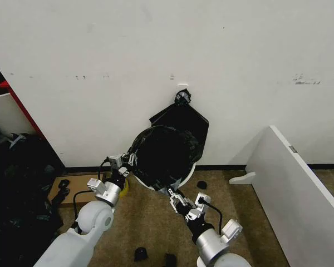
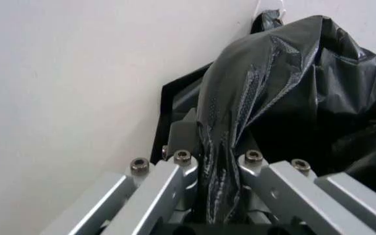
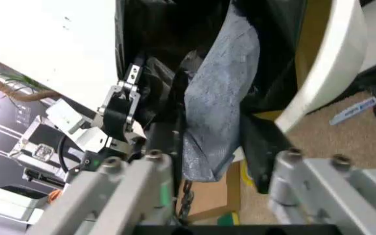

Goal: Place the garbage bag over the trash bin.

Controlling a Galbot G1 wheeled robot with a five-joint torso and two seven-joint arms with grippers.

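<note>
Behind the trash bin hangs a bundle; the left end effector pinches the garbage bag, the right one is closing on it.

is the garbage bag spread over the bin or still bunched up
Partly spread: the garbage bag drapes over the trash bin, whose cream rim shows below. The left pincer pinches bunched film; the right pincer is still closing on the bag.

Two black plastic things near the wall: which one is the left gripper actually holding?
The garbage bag spread over the trash bin, pinched by left gripper, with right gripper still closing on it. The black bundle behind hangs flat against the wall, untouched.
</note>
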